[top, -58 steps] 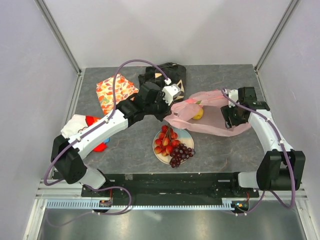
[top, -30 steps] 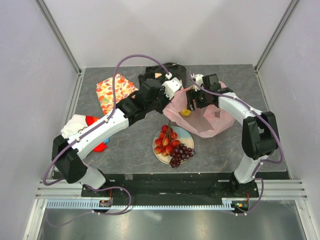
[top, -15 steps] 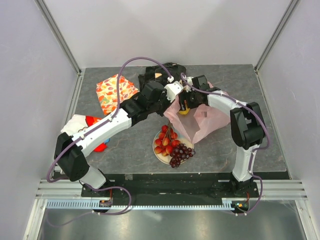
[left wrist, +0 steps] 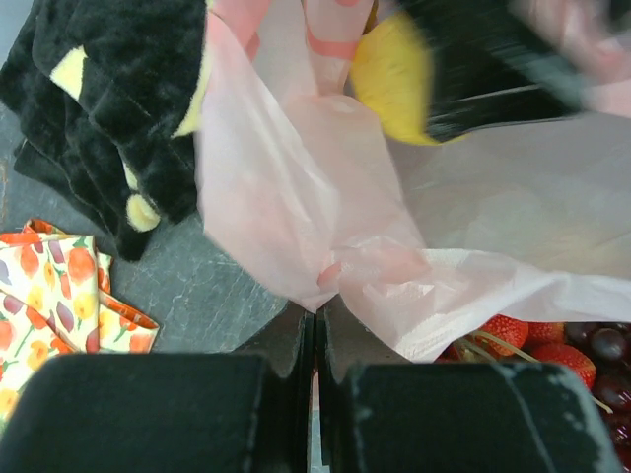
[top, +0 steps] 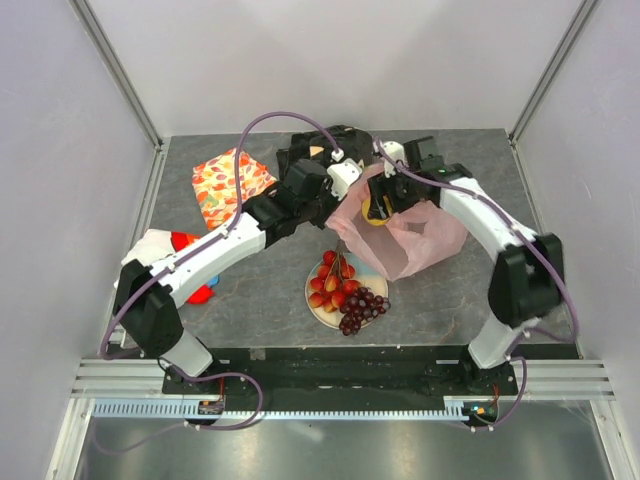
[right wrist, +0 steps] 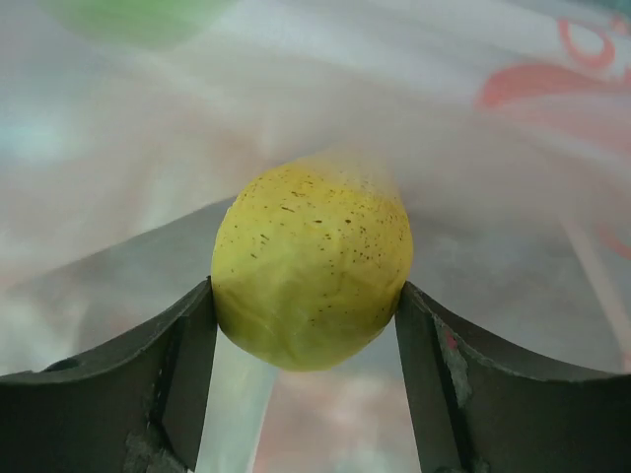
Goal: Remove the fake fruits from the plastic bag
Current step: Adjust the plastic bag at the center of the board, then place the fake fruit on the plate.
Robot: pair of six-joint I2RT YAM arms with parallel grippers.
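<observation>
Grey table [top: 470, 300] open at 4 o'clock. Pinches plastic bag [top: 415, 240] rim flat in left gripper [left wrist: 315, 330], 12 o'clock of plate [top: 366, 272]; clamps yellow fruit [right wrist: 311, 246] in right gripper [right wrist: 306, 291], at bag mouth.

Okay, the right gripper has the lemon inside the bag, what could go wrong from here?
1. The right gripper pinches the lemon only at its rounded sides, so it may slip and drop into the bag.
2. Film drapes close around the lemon, so lifting could drag the bag out of the left gripper's thin pinch on its edge.
3. The bag hangs close to the plate; dragged film could nudge the red fruits.
</observation>
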